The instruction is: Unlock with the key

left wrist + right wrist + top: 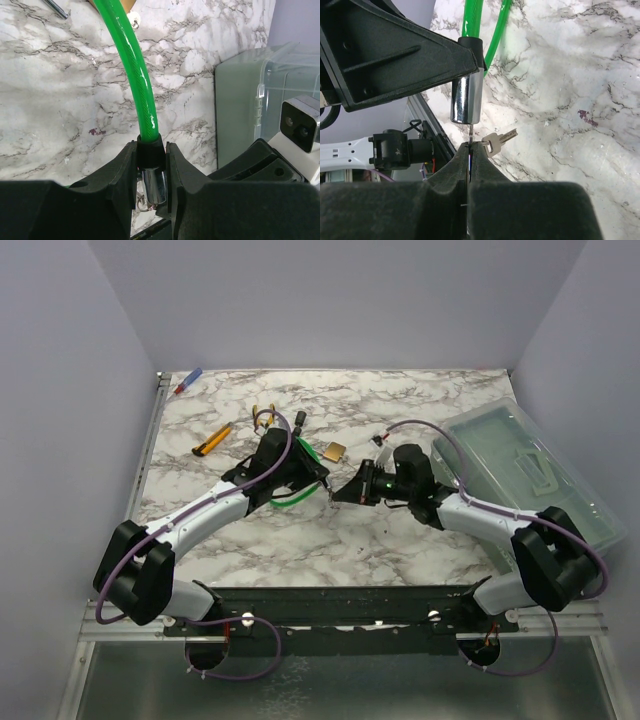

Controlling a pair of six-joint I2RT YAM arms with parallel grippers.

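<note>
A green cable lock (137, 65) ends in a black collar and a chrome cylinder (154, 186). My left gripper (151, 150) is shut on that collar and holds the cylinder above the marble table. In the right wrist view the cylinder (466, 102) hangs just above my right gripper (470, 147), which is shut on a key. The key's thin blade (470, 135) runs up into the cylinder's end. A spare key (499, 140) dangles beside the fingers on a ring. In the top view the two grippers meet at mid-table, the left (318, 483) and the right (345, 490).
A clear plastic box (530, 470) lies at the right, also in the left wrist view (240, 110). A brass padlock (335, 451), an orange utility knife (213, 442), a pen (187, 382) and an orange-handled tool (265, 415) lie farther back.
</note>
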